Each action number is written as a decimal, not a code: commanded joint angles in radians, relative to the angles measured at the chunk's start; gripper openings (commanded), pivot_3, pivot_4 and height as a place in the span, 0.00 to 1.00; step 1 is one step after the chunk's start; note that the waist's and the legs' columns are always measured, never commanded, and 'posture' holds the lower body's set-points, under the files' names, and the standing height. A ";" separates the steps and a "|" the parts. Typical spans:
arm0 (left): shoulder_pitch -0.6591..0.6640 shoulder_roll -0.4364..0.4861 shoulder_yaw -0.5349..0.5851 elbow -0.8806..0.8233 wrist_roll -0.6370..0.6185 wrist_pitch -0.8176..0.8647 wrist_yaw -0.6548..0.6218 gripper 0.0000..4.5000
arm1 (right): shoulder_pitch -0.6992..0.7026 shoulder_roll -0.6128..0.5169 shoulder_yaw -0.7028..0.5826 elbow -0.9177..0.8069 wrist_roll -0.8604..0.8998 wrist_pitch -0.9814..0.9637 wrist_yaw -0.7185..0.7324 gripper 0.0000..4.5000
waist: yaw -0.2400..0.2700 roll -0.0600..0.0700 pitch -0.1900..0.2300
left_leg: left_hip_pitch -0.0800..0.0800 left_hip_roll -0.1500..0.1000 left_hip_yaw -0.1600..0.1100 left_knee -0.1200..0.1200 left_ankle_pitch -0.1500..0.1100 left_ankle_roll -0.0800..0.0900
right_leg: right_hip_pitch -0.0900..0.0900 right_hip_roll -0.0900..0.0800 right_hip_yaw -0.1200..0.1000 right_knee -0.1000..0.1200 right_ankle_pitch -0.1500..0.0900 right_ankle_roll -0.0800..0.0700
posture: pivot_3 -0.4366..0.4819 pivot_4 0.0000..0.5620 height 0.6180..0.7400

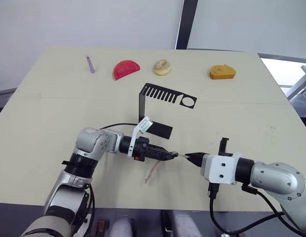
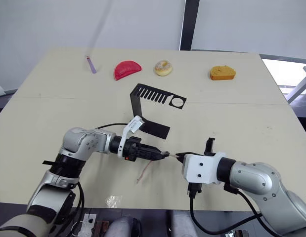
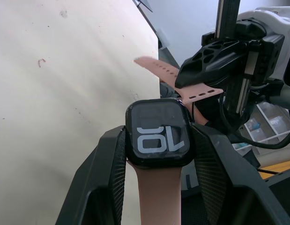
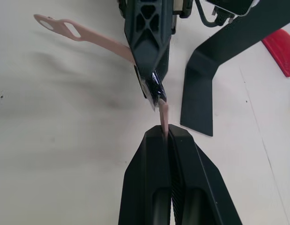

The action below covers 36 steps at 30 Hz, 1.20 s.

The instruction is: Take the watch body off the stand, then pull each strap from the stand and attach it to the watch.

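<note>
**Both claws meet over front of surface, watch body and straps between them**

Left claw (image 1: 171, 156) pinches the watch body (image 3: 158, 132) between its two fingers; left wrist view shows the dark screen with light digits facing the camera, case seated between the black finger pads (image 3: 109, 164). One pink-beige strap (image 1: 153, 173) hangs from the watch body on the left claw side, drooping down to the beige surface (image 1: 54, 113), free end touching or just above it, can't tell which. In right wrist view that same strap runs out behind the left claw, slotted end visible.

Right claw (image 1: 191, 157) is pressed together on the second strap (image 4: 164, 115), thin pink end gripped edge-on between the fingers. That strap's other end sits right at the watch body edge; whether it is seated in the case can't be told. Left wrist view shows the second strap with its row of holes lying across the right claw's black fingers (image 3: 215, 61).

Claw tips nearly tip to tip, just in front of the stand (image 1: 157, 106). Stand is upright on the surface: flat base toward the robot, comb-slotted top arm with round hole pointing right, slots bare.

Far edge of surface, well apart from the claws: purple stick (image 1: 90, 64), red half-round piece (image 1: 125, 69), donut (image 1: 162, 66), orange-yellow chunk (image 1: 222, 72).
</note>
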 commanded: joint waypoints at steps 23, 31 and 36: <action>-0.002 -0.015 0.033 -0.014 -0.034 -0.014 0.015 0.36 | -0.005 0.005 -0.021 -0.019 -0.004 0.004 0.039 0.00 | 0.000 0.000 0.000 | 0.000 0.000 0.000 0.000 0.000 0.000 | 0.000 0.000 0.000 0.001 0.000 0.000 | 0.48 0.27 0.98; 0.007 -0.019 0.026 -0.017 -0.029 -0.033 0.014 0.36 | -0.022 0.013 -0.030 -0.022 0.007 0.026 0.036 0.00 | 0.000 0.000 0.000 | 0.000 0.000 0.000 0.000 0.000 0.000 | 0.000 0.000 0.000 0.001 0.000 0.000 | 0.48 0.27 0.98; 0.006 -0.022 0.031 -0.014 -0.027 -0.037 0.020 0.36 | -0.027 0.010 -0.048 -0.024 0.025 0.037 0.046 0.00 | 0.000 0.000 0.000 | 0.000 0.000 0.000 0.000 0.000 0.000 | 0.000 0.000 0.000 0.001 0.000 0.000 | 0.48 0.27 0.98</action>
